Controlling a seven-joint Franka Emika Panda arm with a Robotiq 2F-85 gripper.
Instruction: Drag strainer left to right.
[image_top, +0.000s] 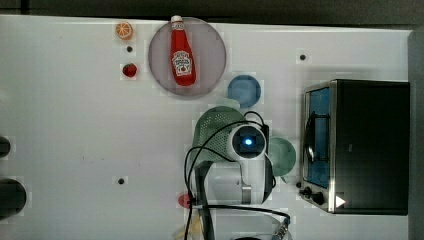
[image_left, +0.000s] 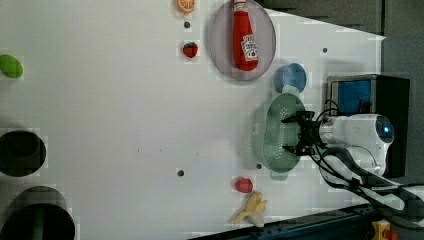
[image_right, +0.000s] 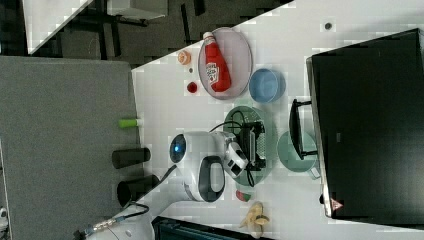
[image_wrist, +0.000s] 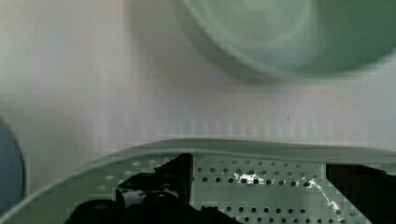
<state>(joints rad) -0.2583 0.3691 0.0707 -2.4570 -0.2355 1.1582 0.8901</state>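
Your gripper (image_left: 295, 134) is reaching down inside the strainer (image_left: 272, 135), fingers spread apart, gripping nothing. You are pressing into its perforated wall to begin dragging. At the top view's three o'clock the cup (image_top: 282, 156) is waiting; steer clear.

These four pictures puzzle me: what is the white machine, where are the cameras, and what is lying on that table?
The white machine is a robot arm ending in a black gripper, a two-fingered claw. Three cameras watch from off the arm; the fourth rides on its wrist and looks past the fingers. The gripper is open, reaching into a pale green strainer, which it is meant to drag across the white table. It grips nothing. Around the strainer lie a blue bowl, a green cup, a ketchup bottle on a grey plate, a toy orange slice, a strawberry, a banana and a small oven.
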